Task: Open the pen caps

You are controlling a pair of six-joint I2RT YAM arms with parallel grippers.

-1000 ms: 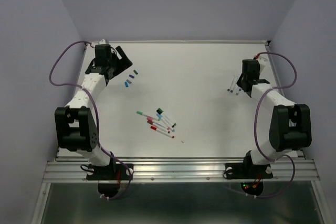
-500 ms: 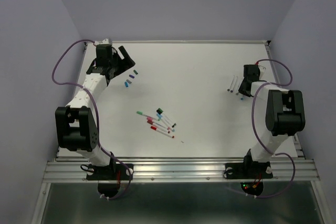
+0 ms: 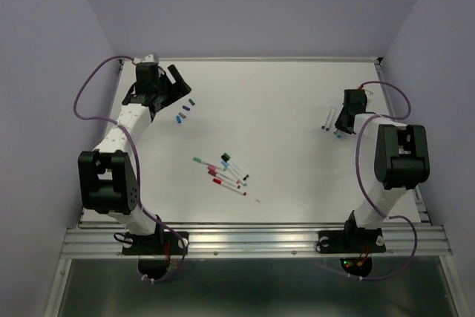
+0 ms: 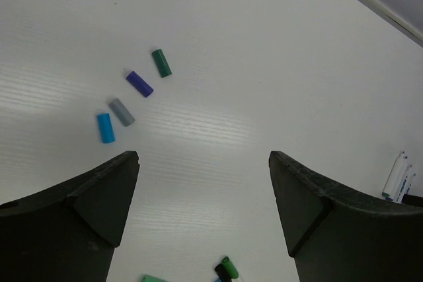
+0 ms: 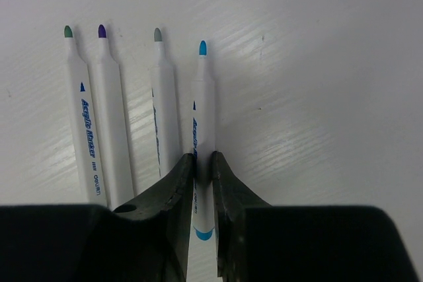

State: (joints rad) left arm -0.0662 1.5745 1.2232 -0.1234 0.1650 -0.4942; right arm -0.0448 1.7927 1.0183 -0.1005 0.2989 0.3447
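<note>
The right gripper [image 5: 203, 166] sits at the far right of the desk [image 3: 297, 102], its jaws pinched tight on the white barrel of a blue-tipped pen [image 5: 203, 110]. The pen's bare tip points away from the wrist camera, and its blue tail end shows just below the fingers. In that wrist view three more uncapped pens lie to its left in a rough row: a grey-tipped pen [image 5: 163, 110] nearly touching it, then a purple-tipped pen [image 5: 111, 123] and a green-tipped pen [image 5: 80, 123] close together. The left gripper [image 4: 203, 183] hangs over the far left corner, jaws spread wide with nothing between them. On the desk ahead of it four loose pen caps lie apart in a slanted line: a green cap [image 4: 161, 63], a purple cap [image 4: 139, 84], a grey cap [image 4: 121, 111] and a blue cap [image 4: 106, 127]. Near the desk's middle, well apart from both arms, a jumbled cluster of pens [image 3: 223, 172] with coloured ends lies flat.
</note>
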